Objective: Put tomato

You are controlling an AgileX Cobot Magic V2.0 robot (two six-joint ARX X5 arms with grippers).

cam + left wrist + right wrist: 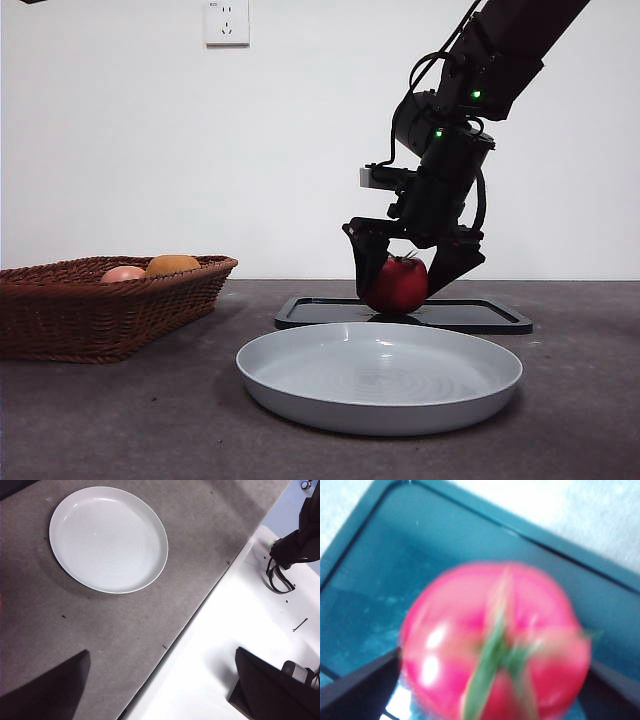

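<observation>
the right claw (412, 272) comes down from the upper right of the front view, its arm big and dark w/ small green lights on it. its two black jaws sit on either side of the tomato (399, 285) and are spread wide, so the claw is open around it. the tomato is red and glossy, w/ a dark green stem on top, and it sits at the black tray (480, 314) near the back of the desk (120, 420); can't tell if its underside touches the tray or is just off it. in the right wrist view the tomato (495, 645) is blurred and fills most of the pic, green stem toward the camera, w/ the tray (380, 565) under it and a dark jaw at each side.

a round pale grey plate (380, 378) lies in front of the tray, nearer the camera, apart from it. at the left stands a brown wicker basket (90, 315) w/ an orange fruit (172, 264) and a pale pink fruit (123, 273) poking above its rim. a white wall socket (226, 21) is on the wall behind.

the left claw (160, 695) waits well off to one side, jaws spread wide apart, nothing between them. its wrist view shows the plate (108, 539) on the grey desk cover (150, 630).
</observation>
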